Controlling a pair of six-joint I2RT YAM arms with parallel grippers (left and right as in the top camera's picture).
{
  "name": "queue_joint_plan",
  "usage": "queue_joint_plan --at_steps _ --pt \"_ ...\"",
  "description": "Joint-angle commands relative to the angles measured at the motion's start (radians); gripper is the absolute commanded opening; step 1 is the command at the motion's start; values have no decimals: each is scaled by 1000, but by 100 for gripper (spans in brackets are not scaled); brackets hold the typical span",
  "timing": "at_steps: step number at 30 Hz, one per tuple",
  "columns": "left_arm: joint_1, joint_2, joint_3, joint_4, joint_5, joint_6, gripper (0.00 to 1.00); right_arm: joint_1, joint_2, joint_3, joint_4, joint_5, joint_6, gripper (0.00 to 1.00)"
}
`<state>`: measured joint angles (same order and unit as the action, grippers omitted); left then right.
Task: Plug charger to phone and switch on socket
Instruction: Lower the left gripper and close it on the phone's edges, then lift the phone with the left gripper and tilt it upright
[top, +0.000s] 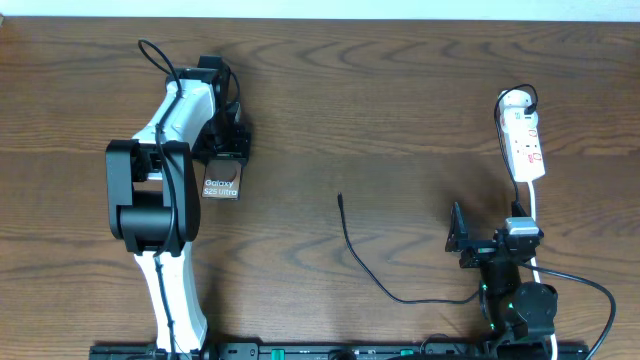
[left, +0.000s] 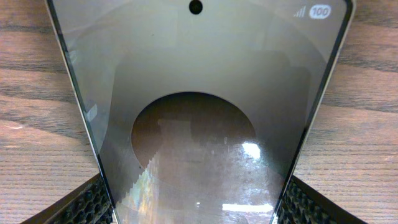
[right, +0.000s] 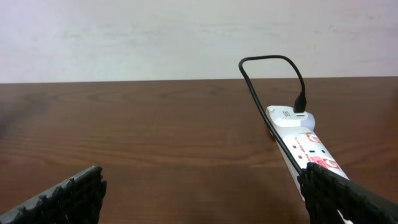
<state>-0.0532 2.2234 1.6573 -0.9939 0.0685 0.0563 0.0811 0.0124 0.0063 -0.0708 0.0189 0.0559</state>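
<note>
The phone (top: 221, 186) lies on the left of the table with "Galaxy S25 Ultra" on its face. My left gripper (top: 224, 152) is shut on its middle. In the left wrist view the phone (left: 199, 93) fills the frame between the two fingers (left: 198, 211). The charger cable (top: 352, 245) lies mid-table, its free plug tip (top: 341, 197) pointing away. Its other end is plugged into the far end of the white socket strip (top: 523, 140). My right gripper (top: 488, 236) is open and empty just in front of the strip (right: 309, 146). The cable (right: 267, 59) loops above the strip.
The strip's thick white cord (top: 535, 205) runs toward me beside the right arm. The left arm's white body (top: 165, 130) covers the table left of the phone. A pale wall (right: 186, 37) stands behind the table's far edge.
</note>
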Motion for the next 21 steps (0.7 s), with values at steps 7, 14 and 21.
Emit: queue_joint_plan --at_steps 7,14,21 --pt "2 -75 -20 -2 51 3 7 9 -6 -1 -4 5 -12 99" --pt "2 -214 -20 -2 51 3 7 9 -6 -1 -4 5 -12 99" --pt "2 -331 -20 -3 56 -15 8 9 -6 -1 -4 5 -12 99"
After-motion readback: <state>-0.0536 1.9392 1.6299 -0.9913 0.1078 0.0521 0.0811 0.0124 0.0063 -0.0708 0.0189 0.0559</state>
